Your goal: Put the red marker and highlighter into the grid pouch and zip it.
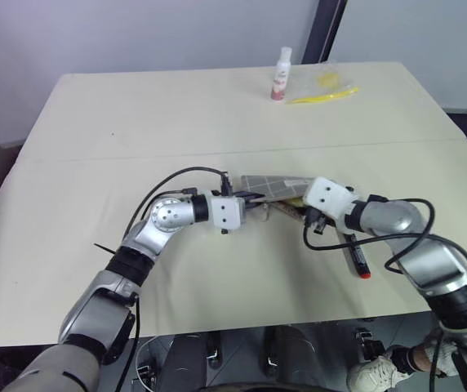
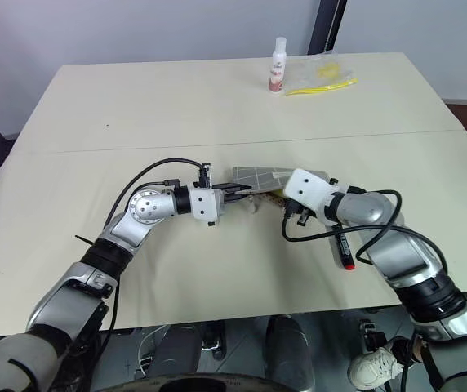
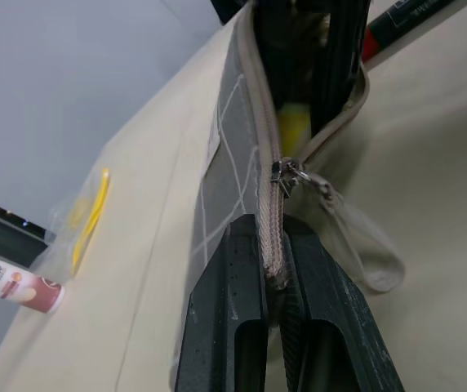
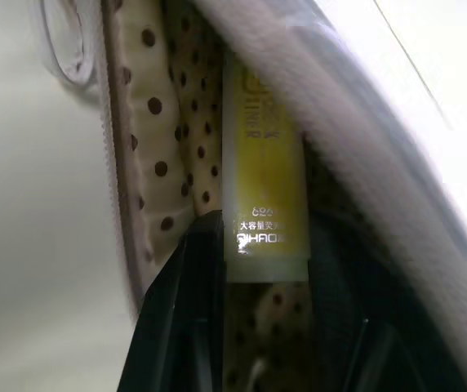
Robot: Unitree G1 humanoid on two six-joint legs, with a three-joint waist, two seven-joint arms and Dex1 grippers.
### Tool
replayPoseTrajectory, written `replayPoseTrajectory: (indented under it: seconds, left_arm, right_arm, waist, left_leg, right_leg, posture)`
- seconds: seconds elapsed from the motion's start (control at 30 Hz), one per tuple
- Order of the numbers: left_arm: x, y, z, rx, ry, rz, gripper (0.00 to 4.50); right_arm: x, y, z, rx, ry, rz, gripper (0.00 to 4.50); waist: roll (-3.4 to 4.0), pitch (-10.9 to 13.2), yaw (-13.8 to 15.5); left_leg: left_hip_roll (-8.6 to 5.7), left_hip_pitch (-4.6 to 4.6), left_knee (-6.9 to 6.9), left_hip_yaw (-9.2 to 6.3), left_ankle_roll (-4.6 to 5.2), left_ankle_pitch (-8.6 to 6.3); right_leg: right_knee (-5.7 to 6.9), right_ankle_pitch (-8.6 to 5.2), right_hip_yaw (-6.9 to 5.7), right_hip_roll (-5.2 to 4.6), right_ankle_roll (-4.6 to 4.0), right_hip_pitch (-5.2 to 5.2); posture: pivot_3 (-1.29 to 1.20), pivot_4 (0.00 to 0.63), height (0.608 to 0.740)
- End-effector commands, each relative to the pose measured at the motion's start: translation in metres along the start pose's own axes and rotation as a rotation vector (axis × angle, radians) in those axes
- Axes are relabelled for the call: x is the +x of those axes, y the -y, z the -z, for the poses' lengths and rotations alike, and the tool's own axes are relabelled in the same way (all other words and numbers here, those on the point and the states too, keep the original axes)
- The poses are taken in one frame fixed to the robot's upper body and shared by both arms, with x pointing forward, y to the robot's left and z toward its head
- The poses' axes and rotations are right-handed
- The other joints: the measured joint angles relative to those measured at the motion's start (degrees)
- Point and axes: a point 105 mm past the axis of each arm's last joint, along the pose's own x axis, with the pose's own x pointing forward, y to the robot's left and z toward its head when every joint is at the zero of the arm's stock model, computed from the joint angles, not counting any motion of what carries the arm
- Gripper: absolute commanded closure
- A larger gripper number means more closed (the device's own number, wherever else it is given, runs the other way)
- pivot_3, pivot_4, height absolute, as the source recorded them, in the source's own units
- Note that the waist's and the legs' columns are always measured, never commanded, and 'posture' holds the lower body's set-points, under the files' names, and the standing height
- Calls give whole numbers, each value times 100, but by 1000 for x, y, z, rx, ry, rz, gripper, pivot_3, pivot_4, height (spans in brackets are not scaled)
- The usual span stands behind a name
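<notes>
Right fingers (image 4: 176,327) pinch highlighter (image 4: 264,180) inside grid pouch (image 3: 233,155) mouth

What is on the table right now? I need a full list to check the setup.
grid pouch: one, grey with white grid, mid-table, mouth open
highlighter: one, yellow, in the pouch mouth between the right gripper's fingers
red marker: one, dark with red end, on the table beside the right arm
bottle: one, white and pink, far edge, upright
clear bag: one, yellow items inside, beside the bottle
table: one, beige
left gripper: black, shut on the pouch's zipper edge
right gripper: black, holding the highlighter
</notes>
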Motion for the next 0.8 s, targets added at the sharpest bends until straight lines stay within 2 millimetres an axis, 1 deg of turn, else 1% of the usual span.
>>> replayPoseTrajectory:
  seconds: [0.03, 0.13, 0.2, 0.23, 0.3, 0.37, 0.5, 0.6, 0.7, 0.8]
  left_arm:
    - [-2, -16, -15, 21, 59, -44, 4500]
    - [-5, -16, -13, 8, 55, -48, 4500]
    - [-6, -16, -13, -6, 54, -51, 4500]
    - [-7, -16, -13, -8, 54, -52, 4500]
    - [-8, -16, -12, -11, 51, -51, 4500]
    - [-8, -17, -11, -22, 45, -57, 4500]
    - [-10, -17, -10, -37, 39, -65, 4500]
    - [-11, -17, -8, -40, 32, -64, 4500]
    - [-12, -17, -7, -41, 25, -62, 4500]
    - [-13, -17, -5, -43, 17, -65, 4500]
  right_arm:
    - [1, 8, -19, -124, 85, 59, 3650]
    - [0, 7, -23, -137, 131, 58, 3650]
    - [-3, 6, -20, -178, 129, 50, 2569]
    - [-3, 6, -19, -180, 131, 51, 2161]
    - [-5, 7, -18, -172, 135, 58, 1127]
    - [-9, 10, -18, -129, 148, 67, 74]
    - [-21, 10, -27, -66, 211, 67, 28]
    - [-36, -1, -38, 22, 287, 14, 28]
    - [-46, -5, -37, 51, 285, 7, 28]
    - [-54, -5, -32, 90, 277, 24, 28]
  waist:
    - [0, 0, 1]
    - [0, 0, -4]
    - [0, 0, 1]
    - [0, 0, -1]
    - [0, 0, -1]
    - [0, 0, 0]
    - [0, 0, 1]
    - [0, 0, 11]
    - [0, 0, 3]
    - [0, 0, 8]
  left_leg:
    - [0, 0, 0, 1, -1, 1]
    - [1, 6, 1, 1, -5, 4]
    - [2, 8, 1, 1, -7, 5]
    - [2, 9, 1, 1, -7, 5]
    - [2, 9, 1, 0, -7, 5]
    - [2, 10, 1, 0, -8, 5]
    - [2, 10, 1, 0, -7, 5]
    - [2, 10, 1, -1, -7, 5]
    - [2, 12, 1, -3, -7, 5]
    - [2, 15, 3, -4, -8, 4]
  right_leg:
    - [4, 0, 0, 0, 1, 0]
    - [13, 0, 0, 2, 2, 0]
    - [18, 0, 0, 2, 1, 0]
    - [18, 0, 0, 2, 1, 0]
    - [18, 0, 0, 2, 1, 1]
    - [18, 0, 0, 2, 1, 1]
    - [20, 0, 0, 2, 1, 1]
    - [20, 0, 1, 2, 2, 2]
    - [22, 1, 0, 2, 2, 4]
    - [21, 0, 0, 1, 0, 6]
  posture:
    - [0, 150, 740]
    - [0, 150, 740]
    - [0, 150, 740]
    - [0, 150, 740]
    - [0, 150, 740]
    - [0, 150, 740]
    - [0, 150, 740]
    - [0, 150, 740]
    - [0, 150, 740]
    - [0, 150, 740]
